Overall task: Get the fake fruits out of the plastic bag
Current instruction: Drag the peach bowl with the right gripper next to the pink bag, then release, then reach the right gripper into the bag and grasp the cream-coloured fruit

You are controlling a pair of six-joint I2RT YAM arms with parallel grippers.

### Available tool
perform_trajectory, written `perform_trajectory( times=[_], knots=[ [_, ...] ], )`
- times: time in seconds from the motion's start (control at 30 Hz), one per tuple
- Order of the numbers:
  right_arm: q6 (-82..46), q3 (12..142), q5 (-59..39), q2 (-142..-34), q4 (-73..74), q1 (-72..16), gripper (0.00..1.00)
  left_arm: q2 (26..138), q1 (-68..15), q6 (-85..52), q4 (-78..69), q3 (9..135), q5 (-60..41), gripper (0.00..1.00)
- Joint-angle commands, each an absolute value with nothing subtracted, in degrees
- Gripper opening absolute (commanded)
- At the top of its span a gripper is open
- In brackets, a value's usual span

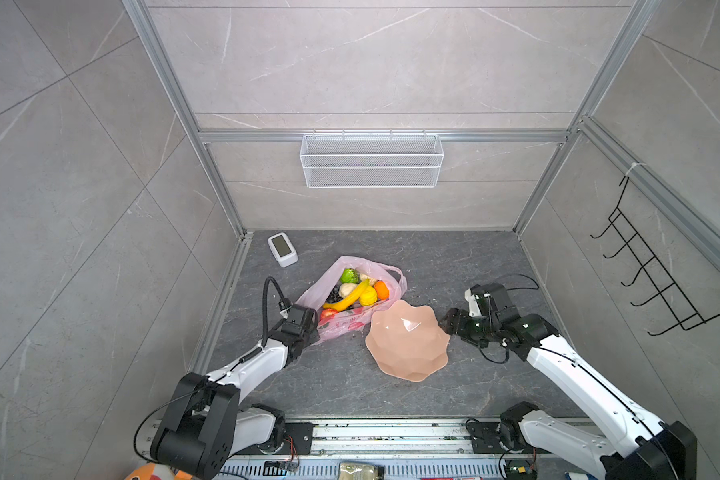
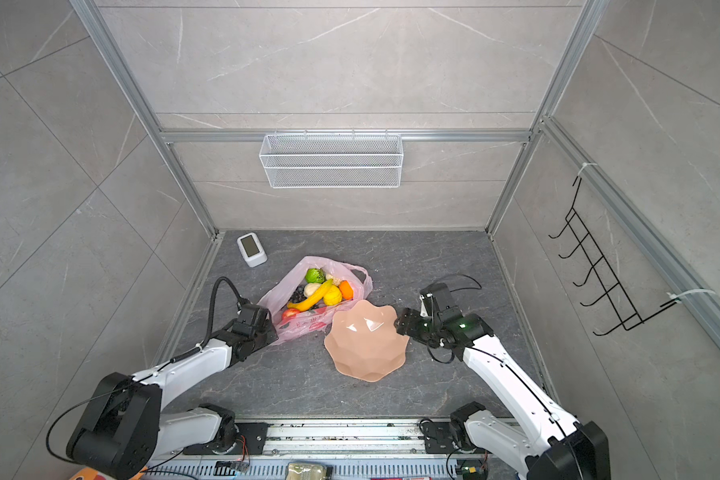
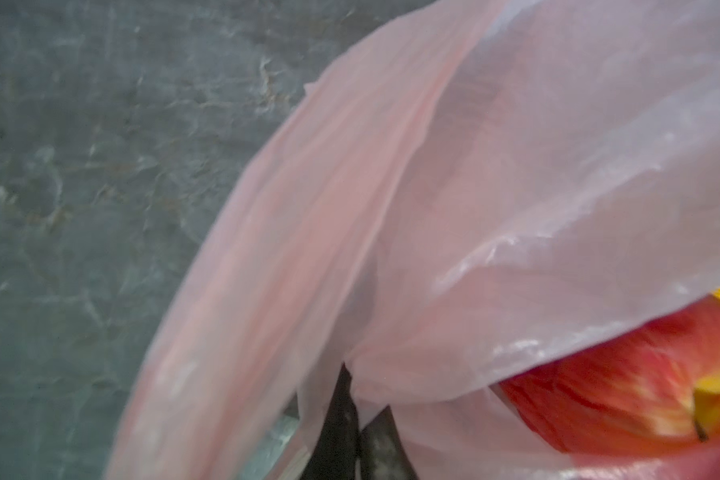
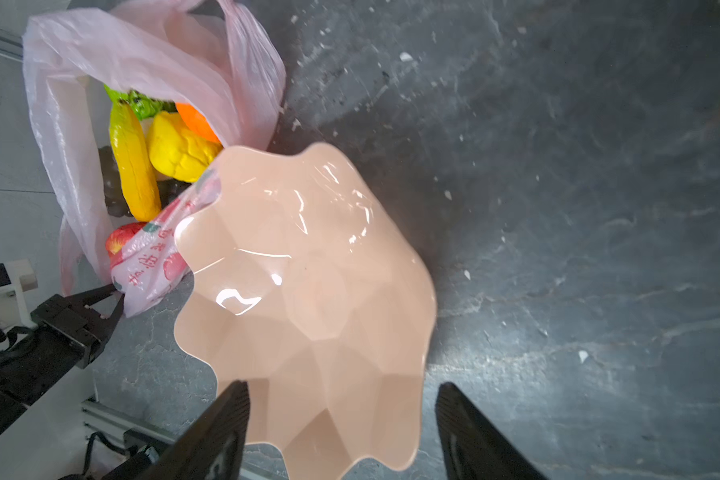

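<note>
The pink plastic bag (image 1: 341, 328) (image 2: 304, 324) lies open on the dark table, and the fake fruits rest inside it. Among them are a yellow banana (image 1: 347, 297) (image 4: 134, 166), a bumpy green piece (image 1: 348, 275), an orange one (image 1: 381, 290), a bumpy yellow one (image 1: 368, 296), dark grapes (image 1: 333, 296) and a red apple (image 1: 327, 313) (image 3: 620, 395). My left gripper (image 1: 314, 328) (image 3: 360, 415) is shut on the bag's near corner film (image 3: 516, 166). My right gripper (image 1: 447, 322) (image 4: 344, 384) stands open at the right rim of the peach plate (image 1: 408, 345) (image 4: 308, 291), holding nothing.
The scalloped plate is empty and touches the bag's printed side. A small white device (image 1: 282, 248) sits at the back left. A white wire basket (image 1: 371, 160) hangs on the back wall and a black hook rack (image 1: 657, 266) on the right wall.
</note>
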State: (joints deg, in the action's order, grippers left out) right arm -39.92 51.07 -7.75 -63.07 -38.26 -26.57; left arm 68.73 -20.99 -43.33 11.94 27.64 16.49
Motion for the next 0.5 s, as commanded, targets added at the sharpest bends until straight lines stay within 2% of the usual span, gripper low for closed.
perform_trajectory(
  times=[0.0, 0.2, 0.47],
  knots=[
    [-37.9, 56.0, -0.4, -69.7, -34.9, -32.9, 0.73, 63.4, -24.0, -48.6, 17.1, 27.5, 22.6, 0.00],
    [-38.3, 67.7, 2.4, -85.5, -27.1, -42.9, 0.72, 65.3, -26.1, -43.6, 15.7, 28.6, 18.5, 0.00],
    [-44.0, 82.5, 7.1, -102.7, -22.8, -47.1, 0.69, 68.4, -26.8, -41.6, 11.5, 28.3, 15.6, 0.00]
  ],
)
